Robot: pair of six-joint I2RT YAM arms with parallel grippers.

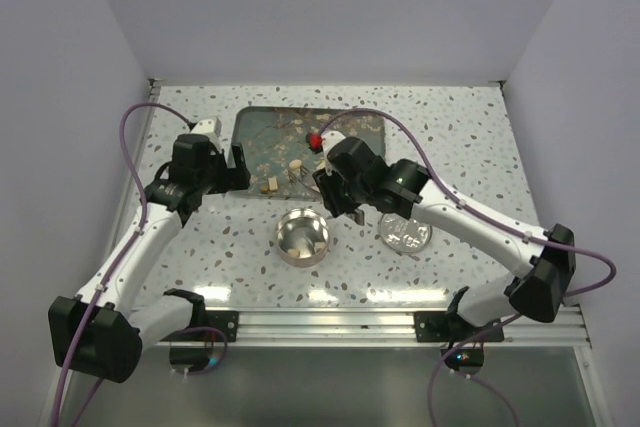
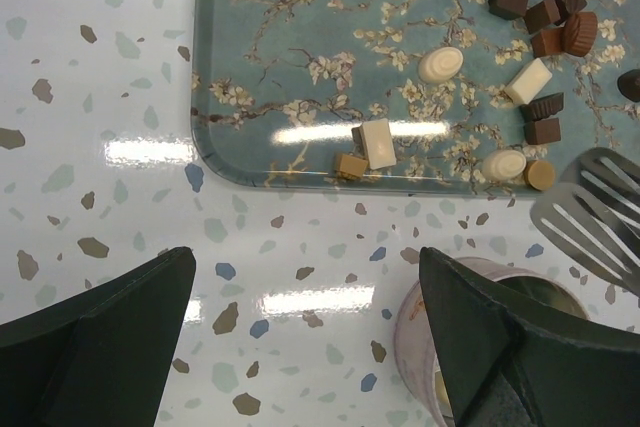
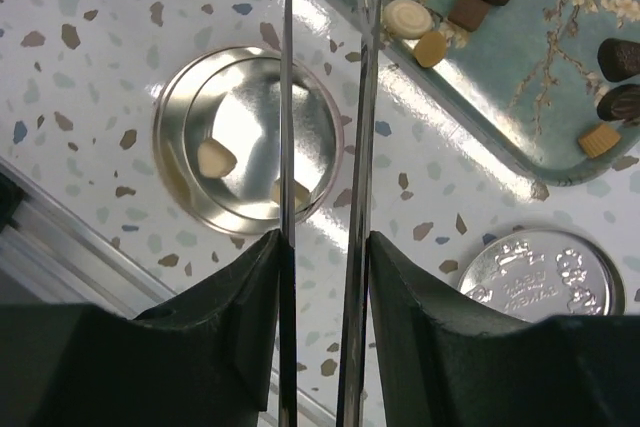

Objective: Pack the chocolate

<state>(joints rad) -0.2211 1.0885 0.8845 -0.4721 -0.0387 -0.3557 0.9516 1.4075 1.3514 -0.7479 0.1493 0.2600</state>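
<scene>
While we are looking from above, the chocolate [image 1: 268,185] on the tray [image 1: 260,127] is blurring into specks. Our left wrist is showing it sharply, left gripper [image 2: 305,267] gaping empty. Our right gripper [image 3: 322,247] is clamping tongs [image 3: 364,97], half-hiding more chocolate in the tin [image 3: 165,137].

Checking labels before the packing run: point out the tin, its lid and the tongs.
tin [image 3: 162,142], right wrist view, left rim.
lid [image 3: 545,277], right wrist view, embossed top face.
tongs [image 2: 578,222], left wrist view, lower slotted head.
</scene>
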